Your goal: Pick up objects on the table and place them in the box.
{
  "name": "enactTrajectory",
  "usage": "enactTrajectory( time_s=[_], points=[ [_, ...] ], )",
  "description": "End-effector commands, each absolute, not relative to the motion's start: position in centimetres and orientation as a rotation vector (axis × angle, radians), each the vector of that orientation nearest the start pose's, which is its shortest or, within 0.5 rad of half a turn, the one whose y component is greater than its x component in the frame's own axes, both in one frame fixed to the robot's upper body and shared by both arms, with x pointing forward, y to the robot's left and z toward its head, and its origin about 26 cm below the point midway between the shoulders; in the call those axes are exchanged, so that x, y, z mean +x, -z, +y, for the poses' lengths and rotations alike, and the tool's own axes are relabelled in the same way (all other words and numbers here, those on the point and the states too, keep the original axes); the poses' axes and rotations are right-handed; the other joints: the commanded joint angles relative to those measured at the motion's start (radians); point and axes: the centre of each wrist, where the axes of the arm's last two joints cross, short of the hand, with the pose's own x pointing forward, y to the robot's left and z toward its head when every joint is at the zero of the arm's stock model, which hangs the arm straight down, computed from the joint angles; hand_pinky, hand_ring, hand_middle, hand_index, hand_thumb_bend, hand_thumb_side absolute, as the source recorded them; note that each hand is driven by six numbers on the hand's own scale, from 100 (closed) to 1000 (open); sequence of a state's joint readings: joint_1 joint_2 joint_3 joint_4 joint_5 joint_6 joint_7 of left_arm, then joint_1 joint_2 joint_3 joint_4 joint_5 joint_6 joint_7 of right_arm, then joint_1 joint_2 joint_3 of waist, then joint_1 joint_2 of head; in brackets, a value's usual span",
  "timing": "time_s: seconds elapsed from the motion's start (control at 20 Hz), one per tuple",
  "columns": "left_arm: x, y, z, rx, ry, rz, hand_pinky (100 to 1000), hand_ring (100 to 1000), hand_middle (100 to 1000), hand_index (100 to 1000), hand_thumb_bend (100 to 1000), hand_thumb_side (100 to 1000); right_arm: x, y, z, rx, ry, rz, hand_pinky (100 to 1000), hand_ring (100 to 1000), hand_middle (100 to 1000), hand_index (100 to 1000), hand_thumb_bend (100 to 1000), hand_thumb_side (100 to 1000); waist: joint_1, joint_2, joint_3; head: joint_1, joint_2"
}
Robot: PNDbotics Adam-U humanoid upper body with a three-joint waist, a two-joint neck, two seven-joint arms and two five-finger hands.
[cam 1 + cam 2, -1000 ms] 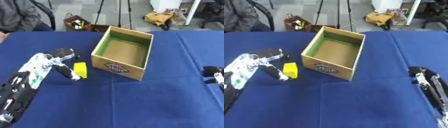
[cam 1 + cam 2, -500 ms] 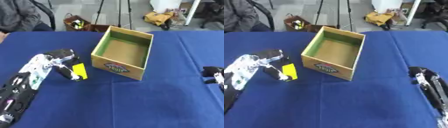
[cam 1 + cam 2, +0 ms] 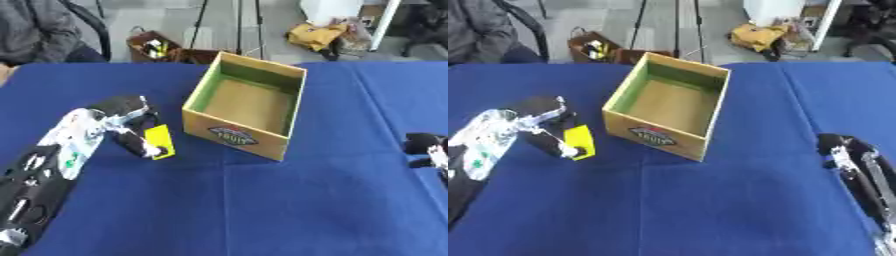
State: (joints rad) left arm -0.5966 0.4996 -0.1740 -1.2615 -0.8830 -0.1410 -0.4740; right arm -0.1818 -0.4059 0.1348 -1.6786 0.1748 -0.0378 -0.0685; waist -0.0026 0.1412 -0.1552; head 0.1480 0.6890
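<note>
**Record: grasp stage, yellow item beside the box**

Table [image 3: 262,210]: covered in blue cloth, filling most of both views; bare apart from the items below.

Box [image 3: 249,107]: open-topped cardboard, green inner walls, printed label on the near face. It stood near the centre and appeared empty.

Left hand [image 3: 122,120]: entered from the lower left. Its fingers were curled down around the yellow object, thumb side towards the box; whether the object was already clear of the cloth could not be told.

Right hand [image 3: 846,152]: rested idle at the right edge, well apart from the box. Its dark fingertips showed clearly, but their posture could not be told.

Yellow object [image 3: 159,141]: a small, cube-like block. It sat pinched at the left hand's fingertips, just beside the box's left wall and outside it.

Step in hand, by judgement: the pick-up, with placing not yet done.

Next move, by judgement: a lift high enough to clear the box rim, a short carry rightward over the opening, then release. The left wall was the likeliest snag.
</note>
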Motion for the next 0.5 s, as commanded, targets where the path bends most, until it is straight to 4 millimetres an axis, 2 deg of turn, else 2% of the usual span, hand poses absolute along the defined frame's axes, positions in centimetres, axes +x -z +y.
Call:
enactTrajectory(
  time_s=[0.05, 0.1, 0.5],
  points=[
    [41.4, -14.4, 30.2, 0.820, 1.561, -1.295, 500, 419, 370, 589, 476, 416, 31.7, -9.3, -28.5, -0.390, -0.550, -1.878, 615, 721, 662, 785, 100, 978, -0.002, -0.012, 0.000, 0.002, -0.004],
    [41.4, -14.5, 30.2, 0.821, 1.561, -1.296, 456, 380, 325, 545, 463, 397, 31.7, -9.3, -28.5, -0.390, -0.550, -1.878, 615, 721, 661, 785, 100, 979, -0.002, -0.013, 0.000, 0.002, -0.004],
    [41.4, -15.6, 30.3, 0.863, 1.563, -1.314, 419, 347, 287, 507, 436, 372, 31.7, -9.3, -28.5, -0.392, -0.551, -1.876, 615, 721, 661, 785, 100, 979, -0.001, -0.014, -0.001, 0.000, -0.004]
  ],
)
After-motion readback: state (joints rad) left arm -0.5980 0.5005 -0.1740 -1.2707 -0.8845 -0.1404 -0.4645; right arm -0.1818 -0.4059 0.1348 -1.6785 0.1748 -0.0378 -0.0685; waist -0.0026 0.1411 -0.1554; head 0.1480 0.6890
